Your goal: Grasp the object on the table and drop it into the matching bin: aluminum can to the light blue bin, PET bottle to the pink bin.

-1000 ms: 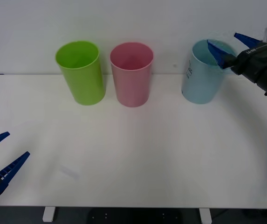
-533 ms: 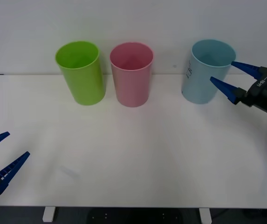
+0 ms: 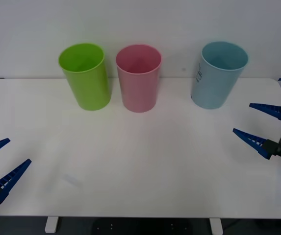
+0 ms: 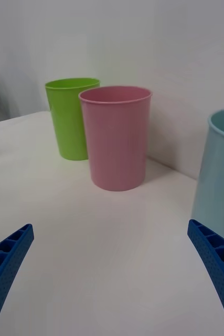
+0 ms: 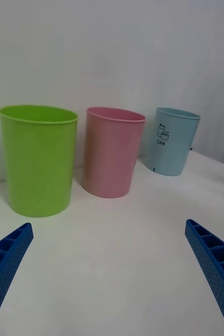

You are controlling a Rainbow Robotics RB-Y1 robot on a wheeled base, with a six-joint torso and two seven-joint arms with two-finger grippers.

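Observation:
The light blue bin [image 3: 214, 78] [image 4: 219, 173] [image 5: 169, 142] stands at the back right of the white table [image 3: 145, 156], with small dark print on its side. Left of it, at the back middle, is the pink bin [image 3: 139, 81] [image 4: 117, 139] [image 5: 110, 155]. My right gripper [image 3: 242, 117] [image 4: 109, 226] hangs open and holds nothing near the table's right edge, in front of the light blue bin and apart from it. At the front left corner my left gripper [image 3: 19, 151] [image 5: 107, 224] is parked, open and holding nothing. The aluminum can and the PET bottle are out of view.
A lime green bin [image 3: 86, 78] [image 4: 70, 118] [image 5: 37, 163] stands left of the pink one, in the same row along the back edge by the white wall. Bare white tabletop stretches between the bins and the two grippers.
My right gripper has drawn back from the light blue bin's rim, down and toward the table's right front, staying open. The left arm has not moved.

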